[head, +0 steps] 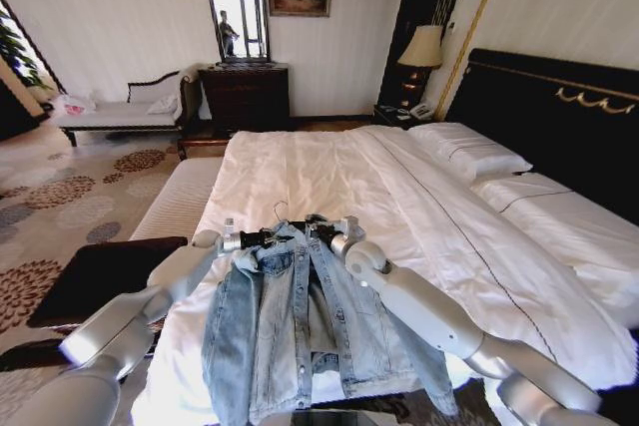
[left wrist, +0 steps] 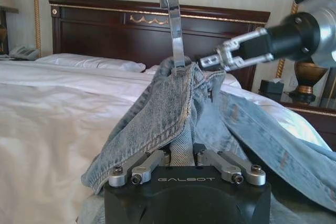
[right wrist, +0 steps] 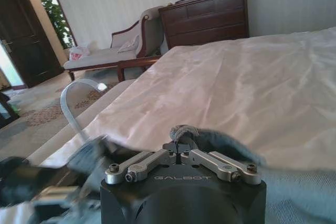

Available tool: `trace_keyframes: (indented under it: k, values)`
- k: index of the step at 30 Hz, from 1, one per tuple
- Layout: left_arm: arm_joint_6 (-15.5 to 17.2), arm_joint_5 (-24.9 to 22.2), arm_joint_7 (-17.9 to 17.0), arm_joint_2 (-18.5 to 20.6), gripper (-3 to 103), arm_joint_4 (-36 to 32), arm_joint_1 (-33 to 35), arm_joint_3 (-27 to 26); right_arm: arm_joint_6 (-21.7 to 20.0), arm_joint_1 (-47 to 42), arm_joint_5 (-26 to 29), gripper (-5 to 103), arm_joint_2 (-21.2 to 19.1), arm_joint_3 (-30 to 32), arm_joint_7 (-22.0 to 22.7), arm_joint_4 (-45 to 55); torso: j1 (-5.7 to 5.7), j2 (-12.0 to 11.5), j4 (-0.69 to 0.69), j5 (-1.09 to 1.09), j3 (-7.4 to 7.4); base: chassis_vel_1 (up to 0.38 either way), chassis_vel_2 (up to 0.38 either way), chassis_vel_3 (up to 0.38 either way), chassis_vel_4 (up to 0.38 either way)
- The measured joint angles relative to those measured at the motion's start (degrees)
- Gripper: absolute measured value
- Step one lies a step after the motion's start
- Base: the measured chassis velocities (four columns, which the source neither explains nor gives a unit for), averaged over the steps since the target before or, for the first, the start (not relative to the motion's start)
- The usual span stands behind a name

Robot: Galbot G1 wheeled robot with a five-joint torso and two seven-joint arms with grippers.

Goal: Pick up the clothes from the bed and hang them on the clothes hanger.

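The light-blue washed denim jacket [head: 300, 326] hangs in the air over the near long side of the wide white-sheeted bed [head: 329, 182], held up by both arms. It droops open down the front, its paler grey-blue lining showing between the two button edges, sleeves dangling at either side. At the collar a thin curved hanger hook [left wrist: 173, 19] pokes straight up out of the bunched denim; the rest of the hanger is buried in the cloth, so I can't tell how it sits in the shoulders.

The left gripper [head: 238, 241] is at the jacket's left shoulder, and its wrist view shows the fingers [left wrist: 149, 163] drawn together with a fold of collar denim pinched between them. The right gripper [head: 334, 233] is at the other shoulder, its fingertips [right wrist: 181, 153] closed on a small wad of the blue cloth.

Beneath the jacket the bedsheet lies smooth; two white pillows [head: 469, 155] lie against the tall black headboard with gold trim [head: 559, 117]. Beyond the bed stand a dark wooden dresser [head: 246, 95] with a mirror, a pale upholstered bench [head: 120, 112] and a bedside lamp [head: 421, 52] with a cream shade.
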Motion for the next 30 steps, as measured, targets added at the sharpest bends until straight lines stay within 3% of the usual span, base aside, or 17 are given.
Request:
trace_keyframes:
  k: [16,30]
  values:
    - [-0.44,-0.56,-2.77,-3.71,17,4.36,-1.44,-1.39,-1.98,-3.74,5.9,0,-1.9,-2.29,2.24,11.57,0.0,0.0,0.0,0.0,0.0,0.0,0.0,0.0,0.0]
    - [-0.27,-2.23,-3.74,-2.74,17,5.5,-2.44,-2.13,-2.3,-12.13,0.9,0,-4.08,-0.97,-0.43,14.56,0.0,0.0,0.0,0.01,0.0,0.0,0.0,0.0,0.0]
